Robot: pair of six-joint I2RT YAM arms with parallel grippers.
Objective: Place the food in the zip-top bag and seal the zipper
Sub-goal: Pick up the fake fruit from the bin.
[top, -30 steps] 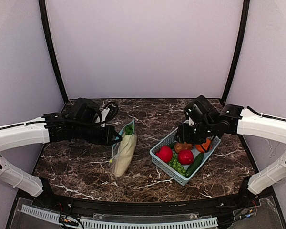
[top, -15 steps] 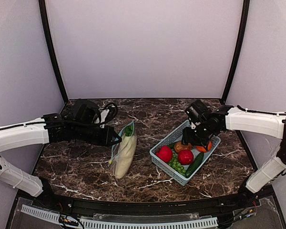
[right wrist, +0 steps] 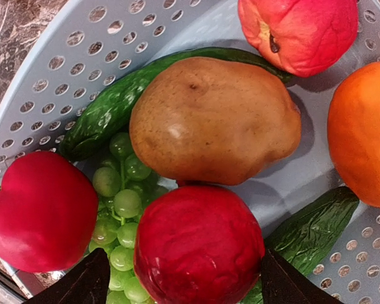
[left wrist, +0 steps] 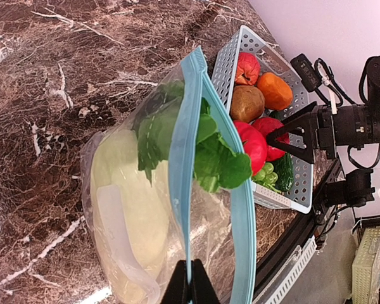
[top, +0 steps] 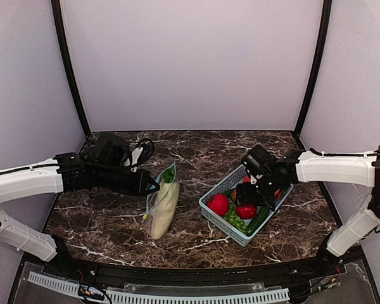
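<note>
Clear plastic with a light blue zipper (left wrist: 179, 177) along its mouth, the zip-top bag (left wrist: 107, 152) lies on the dark marble table (top: 101, 221), near the light blue basket (right wrist: 57, 82) and to its left. We judge the loading step to be in hand. The left gripper (left wrist: 190, 284) is pinched tight on the zipper strip and props the mouth apart. The right gripper (right wrist: 183, 288) hangs inside the basket, its fingers spread wide on either side of a red round piece (right wrist: 199, 244), not closed on it.

The next move, as we see it, calls for closing on that red piece, lifting it clear of the brown potato-like piece (right wrist: 212, 120) and the green grapes (right wrist: 123, 209) beside it, then carrying it across to the gaping mouth.

The bag already holds the cream-white squash (left wrist: 123, 202) and a leafy green piece (left wrist: 218, 166) that pokes out past the strip. The film is crumpled and glossy, and the zipper is unsealed.
</note>
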